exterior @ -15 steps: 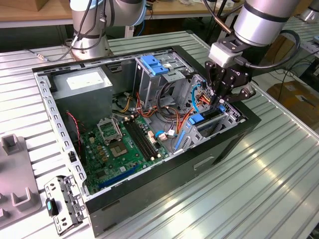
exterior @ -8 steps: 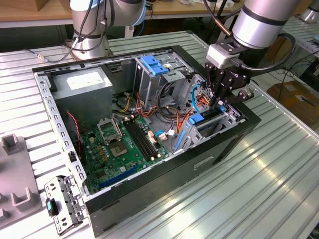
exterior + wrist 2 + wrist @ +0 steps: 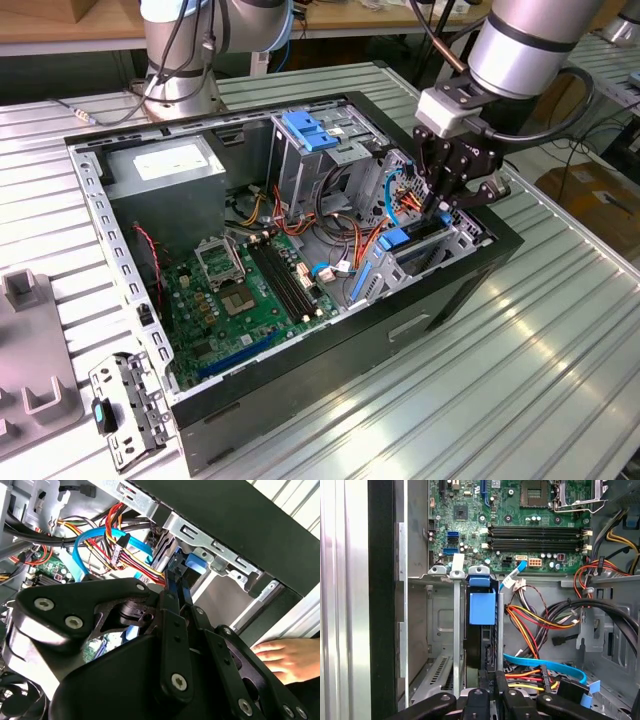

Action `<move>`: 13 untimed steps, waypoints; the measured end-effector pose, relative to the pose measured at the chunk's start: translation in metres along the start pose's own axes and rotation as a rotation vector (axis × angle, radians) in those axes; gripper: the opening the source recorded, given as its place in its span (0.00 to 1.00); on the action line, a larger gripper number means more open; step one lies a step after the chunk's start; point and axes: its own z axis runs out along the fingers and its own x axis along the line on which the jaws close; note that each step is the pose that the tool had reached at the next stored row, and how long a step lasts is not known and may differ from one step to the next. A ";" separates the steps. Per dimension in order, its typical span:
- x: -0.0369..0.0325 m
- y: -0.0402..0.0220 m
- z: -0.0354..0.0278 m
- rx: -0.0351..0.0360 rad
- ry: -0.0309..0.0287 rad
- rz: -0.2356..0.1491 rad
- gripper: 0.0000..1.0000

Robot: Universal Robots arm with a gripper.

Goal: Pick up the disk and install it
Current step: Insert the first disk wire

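Observation:
The disk stands on edge in the drive bay at the open computer case's end on the exterior view's right. Its blue carrier and dark body show edge-on between metal bay walls. My gripper reaches down into that bay from above. In both wrist views the two black fingers lie close together with the disk's dark edge between their tips. The gripper is shut on the disk's upper edge, and the gripper hides part of the carrier.
Bundles of red, yellow and blue cables crowd beside the bay. The motherboard lies on the case floor, and a tall metal cage with a blue latch stands behind. A person's hand rests by the case's outer wall. A loose bracket lies on the table.

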 end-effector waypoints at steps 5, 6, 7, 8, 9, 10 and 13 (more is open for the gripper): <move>-0.0001 0.0010 0.0006 0.0000 -0.0001 0.000 0.17; -0.0001 0.0011 0.0007 0.0000 0.0001 0.000 0.17; -0.0001 0.0011 0.0013 0.0000 0.0000 0.000 0.17; -0.0001 0.0011 0.0019 0.0000 -0.0001 0.000 0.17; -0.0001 0.0012 0.0023 0.0000 -0.0001 0.000 0.17; -0.0001 0.0012 0.0031 0.0000 0.0001 0.000 0.17; -0.0001 0.0013 0.0067 -0.0001 0.0001 0.000 0.17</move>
